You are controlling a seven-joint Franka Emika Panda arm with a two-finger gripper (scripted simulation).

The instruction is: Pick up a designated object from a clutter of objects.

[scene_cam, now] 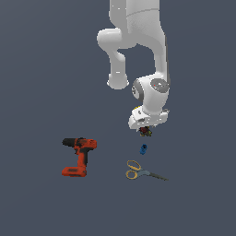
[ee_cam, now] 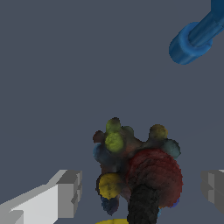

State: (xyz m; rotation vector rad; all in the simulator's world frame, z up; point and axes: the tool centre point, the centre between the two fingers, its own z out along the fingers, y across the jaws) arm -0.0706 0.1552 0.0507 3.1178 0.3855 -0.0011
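The designated object (ee_cam: 139, 173) is a small lumpy thing mottled red, black and yellow-green. In the wrist view it lies between my two grey fingers (ee_cam: 68, 192), with a gap on each side. My gripper (ee_cam: 141, 191) is open around it. The exterior view shows the same lump (scene_cam: 145, 131) right under the white hand, and my gripper (scene_cam: 146, 129) is low over it. From the clutter of objects, the tiny blue piece (scene_cam: 143, 149) lies just in front of the lump, and its blue tube (ee_cam: 197, 37) also shows in the wrist view.
Yellow-handled scissors (scene_cam: 138, 171) lie beyond the blue piece, nearer the camera. A red-and-black power drill (scene_cam: 78, 156) rests on its side at the exterior view's left. A sliver of the yellow cup (scene_cam: 137, 109) peeks out behind the hand. The floor is plain dark grey.
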